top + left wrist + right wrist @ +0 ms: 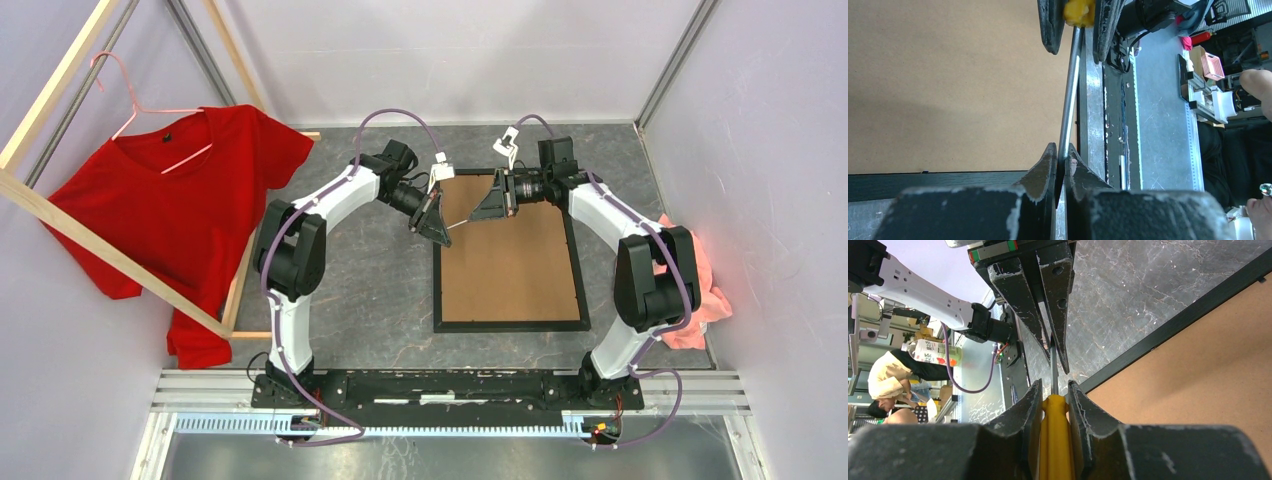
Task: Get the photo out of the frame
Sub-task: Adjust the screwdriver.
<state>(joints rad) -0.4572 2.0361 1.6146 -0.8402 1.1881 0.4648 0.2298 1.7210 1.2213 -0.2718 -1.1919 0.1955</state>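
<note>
The frame (437,290) lies face down on the bench (380,290), just below both hands, with its brown board (510,265) facing up. The photo is hidden under that board. The left hand (1060,152) pinches the steel shaft of a screwdriver (1068,100), and the right hand (1054,387) pinches its yellow handle. The photo is probably thin, light, glossy and easily creased, so it is best taken by an edge once the stiff board is lifted out.

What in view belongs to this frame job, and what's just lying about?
Job: frame, back up; brown backing board; screwdriver, left hand on shaft, right hand on handle.
Lying about: red T-shirt on pink hanger; wooden rack; pink cloth.
</note>
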